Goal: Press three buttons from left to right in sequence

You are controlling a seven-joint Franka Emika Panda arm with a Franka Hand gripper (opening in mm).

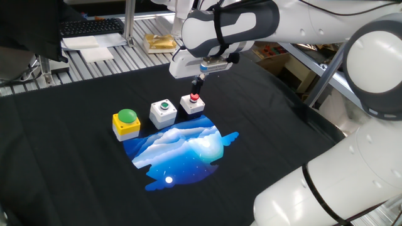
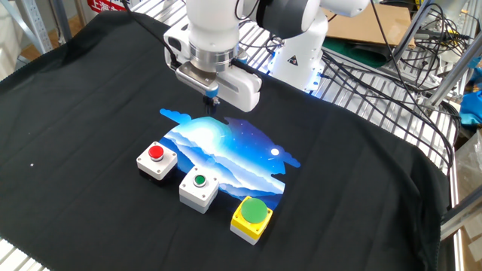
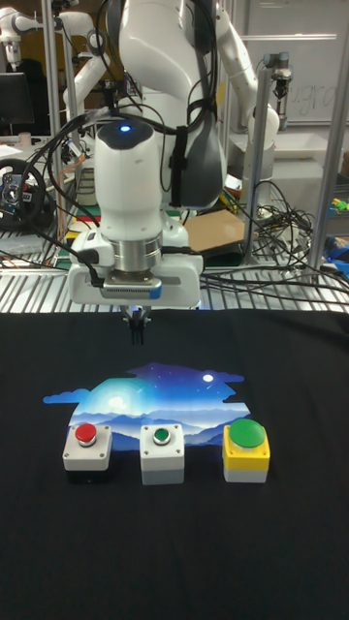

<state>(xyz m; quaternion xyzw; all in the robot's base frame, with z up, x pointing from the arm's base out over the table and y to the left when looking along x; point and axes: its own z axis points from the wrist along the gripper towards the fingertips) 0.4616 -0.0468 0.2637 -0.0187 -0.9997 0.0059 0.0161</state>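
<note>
Three buttons stand in a row along one edge of a blue mountain print. They are a yellow box with a big green dome (image 1: 127, 121) (image 2: 252, 217) (image 3: 246, 450), a white box with a small green button (image 1: 164, 112) (image 2: 199, 188) (image 3: 162, 452) and a white box with a small red button (image 1: 193, 103) (image 2: 157, 160) (image 3: 87, 450). My gripper (image 1: 198, 89) (image 2: 213, 105) (image 3: 137, 335) points straight down. It hangs in the air over the print's middle, apart from all three boxes. In the tall fixed view its thin fingertips meet, holding nothing.
A black cloth (image 2: 361, 188) covers the table, with the blue print (image 2: 230, 150) in its middle. Cables and the arm's base (image 2: 301, 53) lie behind the cloth. A keyboard (image 1: 91, 26) and papers sit on the slatted bench beyond it.
</note>
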